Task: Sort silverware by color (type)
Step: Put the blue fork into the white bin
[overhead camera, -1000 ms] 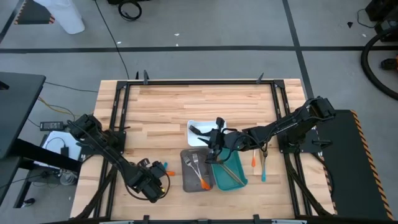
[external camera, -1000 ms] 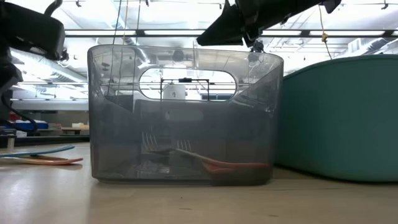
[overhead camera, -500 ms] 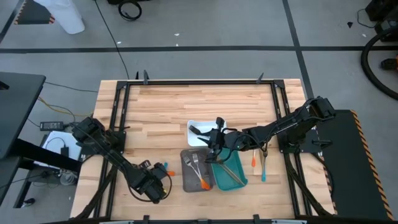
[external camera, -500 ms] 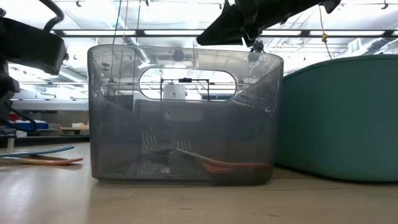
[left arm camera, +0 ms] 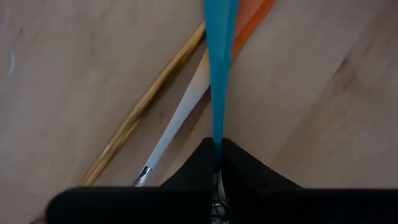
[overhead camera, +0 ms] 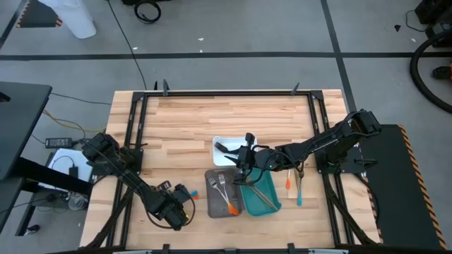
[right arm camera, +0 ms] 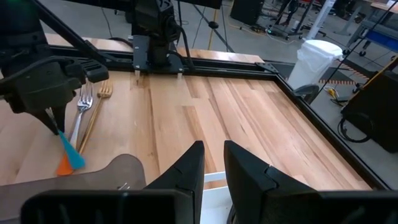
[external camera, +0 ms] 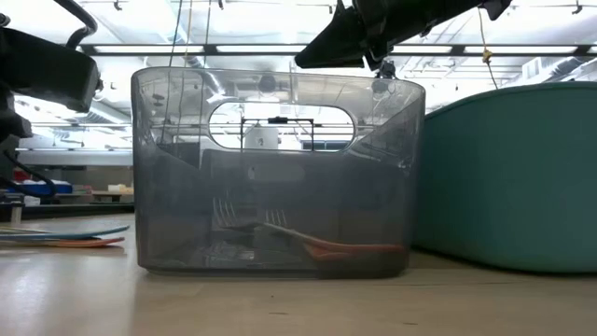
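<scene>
Left wrist view is showing the left gripper [left arm camera: 217, 152] pinching a blue-handled utensil [left arm camera: 219, 56], its jaws closing on it over the wooden table [left arm camera: 323, 93], beside an orange-handled piece [left arm camera: 252, 18] and a gold one [left arm camera: 143, 106]. Right gripper [right arm camera: 212, 163] is hovering narrowly parted above the white tray [overhead camera: 224, 144], near grey tray [overhead camera: 220, 201] and teal tray [overhead camera: 272, 201].

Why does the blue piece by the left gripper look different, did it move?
Yes. In the low view the blue-handled utensil has slid toward the grey tray, still close over the orange-handled one, which stayed put; the left gripper is shut on it.
</scene>
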Robot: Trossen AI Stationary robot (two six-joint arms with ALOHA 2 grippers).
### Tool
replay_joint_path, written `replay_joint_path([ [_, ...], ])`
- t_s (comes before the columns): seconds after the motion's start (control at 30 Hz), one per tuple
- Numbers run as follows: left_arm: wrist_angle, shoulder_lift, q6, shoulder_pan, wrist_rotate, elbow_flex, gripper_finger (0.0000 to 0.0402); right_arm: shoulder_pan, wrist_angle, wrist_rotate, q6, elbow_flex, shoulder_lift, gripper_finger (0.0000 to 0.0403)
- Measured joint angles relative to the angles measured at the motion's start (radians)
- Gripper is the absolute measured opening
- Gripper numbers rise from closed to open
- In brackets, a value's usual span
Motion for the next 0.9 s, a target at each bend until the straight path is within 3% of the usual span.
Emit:
replay_joint_path([
  [0.5,-0.069,0.007,0.087,0.013,0.018,0.05,0.0013,0.0,0.0,0.0,0.0,0.0,0.0,0.0073],
  [0.9,-0.365,0.004,0.197,0.046,0.009,0.205,0.0013,0.0,-0.001,-0.001,0.0,0.0,0.001,0.0073],
])
